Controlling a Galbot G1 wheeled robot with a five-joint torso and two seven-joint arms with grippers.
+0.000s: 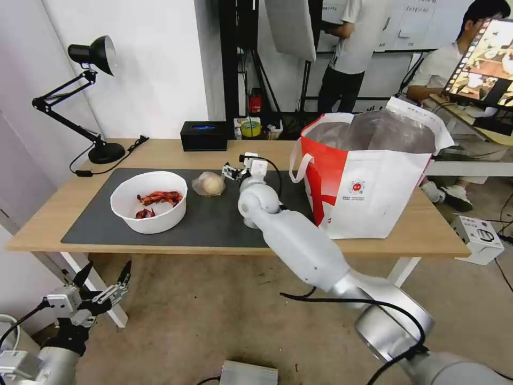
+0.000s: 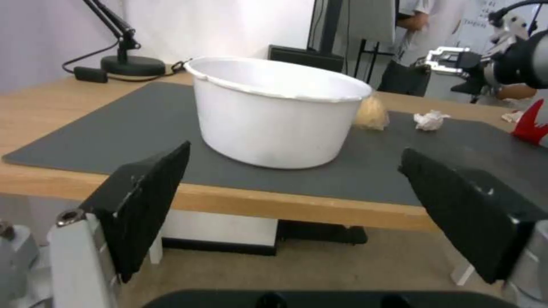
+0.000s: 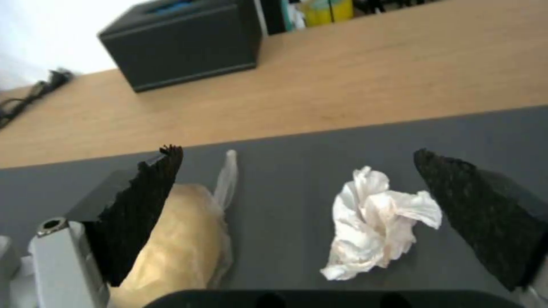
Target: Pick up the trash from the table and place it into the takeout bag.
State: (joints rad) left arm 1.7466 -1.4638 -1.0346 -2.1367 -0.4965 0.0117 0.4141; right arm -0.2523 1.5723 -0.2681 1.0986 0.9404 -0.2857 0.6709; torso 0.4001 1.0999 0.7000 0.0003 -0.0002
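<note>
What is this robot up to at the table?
It is clearing trash into the takeout bag. Its right gripper hangs open over the dark mat, with the crumpled tissue between its fingers and the bagged lump beside one of them. Nothing is gripped yet. The white bowl of red shells sits on the mat. The left gripper waits open below the table edge.

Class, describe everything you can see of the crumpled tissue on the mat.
The crumpled white tissue is a small, loosely balled wad of thin paper with faint tan staining. It lies on the dark grey mat, beside the bagged pale lump but apart from it. The right pincer hovers open above it, not touching.
</note>
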